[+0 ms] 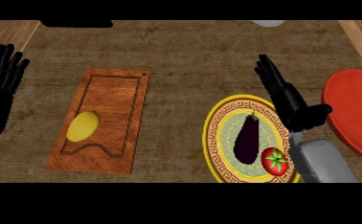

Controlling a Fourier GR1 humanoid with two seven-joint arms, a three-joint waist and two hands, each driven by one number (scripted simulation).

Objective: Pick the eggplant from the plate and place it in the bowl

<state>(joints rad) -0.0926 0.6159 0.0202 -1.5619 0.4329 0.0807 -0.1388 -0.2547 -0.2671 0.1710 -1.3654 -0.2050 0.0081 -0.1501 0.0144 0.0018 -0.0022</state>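
We read no writing anywhere; right hand (286,94) fingers straight, holding nothing, over plate (216,122) right rim; eggplant (248,139) on plate just left of our wrist; bowl (344,108) to hand's right; left hand (10,77) open, resting.

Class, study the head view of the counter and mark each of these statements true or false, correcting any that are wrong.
1. The eggplant lies on the plate. True.
2. A tomato shares the plate with the eggplant. True.
3. The right hand is curled round the eggplant. False: its fingers are straight and it holds nothing, beside the plate's right edge.
4. The lemon sits in the red bowl. False: it lies on the wooden cutting board at the left.
5. The left hand rests open at the view's left edge. True.
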